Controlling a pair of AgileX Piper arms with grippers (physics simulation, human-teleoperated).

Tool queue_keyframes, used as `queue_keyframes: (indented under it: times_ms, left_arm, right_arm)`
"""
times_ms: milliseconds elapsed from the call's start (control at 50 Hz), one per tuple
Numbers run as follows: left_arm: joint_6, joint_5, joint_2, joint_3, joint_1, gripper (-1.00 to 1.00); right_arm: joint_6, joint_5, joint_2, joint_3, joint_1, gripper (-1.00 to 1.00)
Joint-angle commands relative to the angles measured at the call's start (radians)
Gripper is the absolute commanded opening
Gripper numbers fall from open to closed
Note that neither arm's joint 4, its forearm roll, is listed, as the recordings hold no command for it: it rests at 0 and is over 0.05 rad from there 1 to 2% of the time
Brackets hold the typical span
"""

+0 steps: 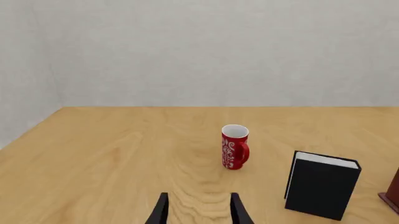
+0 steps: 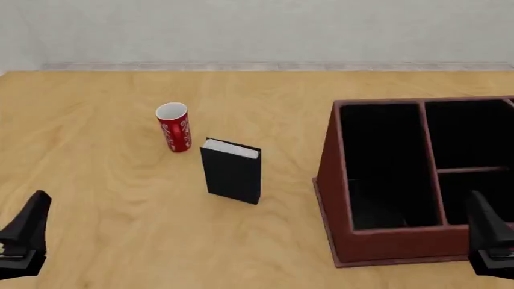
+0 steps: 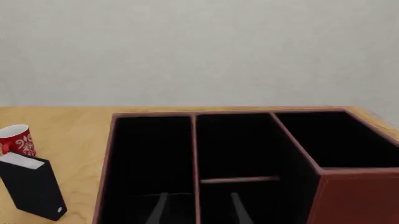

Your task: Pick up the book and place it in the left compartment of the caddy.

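**Book waiting, both hands back**

Pale wall behind, and a wooden surface (image 2: 96, 229) running up to it, was all the room offered. On that surface the book (image 2: 232, 172) stood upright, its white page edges facing up, between the red cup (image 2: 173, 127) and the caddy (image 2: 386, 253), apart from both. The cup sat just behind and to its left; the caddy lay well to its right.

The left hand (image 1: 198, 210) hung low at the near edge, fingers spread with bare wood between them, holding nothing. The right hand (image 3: 197, 207) was likewise released and empty, looking down into the caddy.

Nothing had been gripped yet, so the step in hand looked like the reach for the book. The left hand seemed the nearer one. A clean pinch across the two covers, high up near the page edges, would likely hold the book upright; a nudge from one finger first could topple it. The approach should stay clear of the cup. Carried upright, the book would probably drop easily into the left compartment (image 2: 384, 162), the long narrow section, which was dark and unoccupied as far as I could tell.
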Motion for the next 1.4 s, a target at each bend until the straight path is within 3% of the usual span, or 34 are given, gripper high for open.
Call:
queue_keyframes:
  times_ms: [20, 80, 200, 320, 380, 560, 900, 1120, 1400]
  left_arm:
    - [0.0, -0.001, 0.005, -0.003, 0.0, 1.0]
    - [0.0, -0.001, 0.005, -0.003, 0.0, 1.0]
    - [0.0, -0.001, 0.005, -0.003, 0.0, 1.0]
    - [0.0, -0.001, 0.005, -0.003, 0.0, 1.0]
    - [0.0, -0.001, 0.005, -0.003, 0.0, 1.0]
    - [0.0, -0.001, 0.005, -0.003, 0.0, 1.0]
    - [0.0, -0.001, 0.005, -0.003, 0.0, 1.0]
    - [0.0, -0.001, 0.005, -0.003, 0.0, 1.0]
    - [0.0, -0.001, 0.005, -0.003, 0.0, 1.0]
  right_arm:
    - [-0.002, -0.043, 0.05, 0.001, 0.018, 1.0]
    - [-0.01, -0.07, 0.077, 0.001, 0.052, 1.0]
    - [-0.013, -0.118, 0.146, -0.009, 0.038, 1.0]
    - [-0.053, -0.076, 0.222, -0.107, 0.062, 1.0]
    - [-0.039, -0.07, 0.252, -0.136, 0.088, 1.0]
    - [-0.079, -0.07, 0.407, -0.246, 0.138, 1.0]
    - [-0.053, -0.043, 0.643, -0.445, 0.232, 1.0]
    - [-0.089, 0.003, 0.764, -0.568, 0.321, 1.0]
    - [-0.078, 0.037, 0.898, -0.661, 0.389, 1.0]
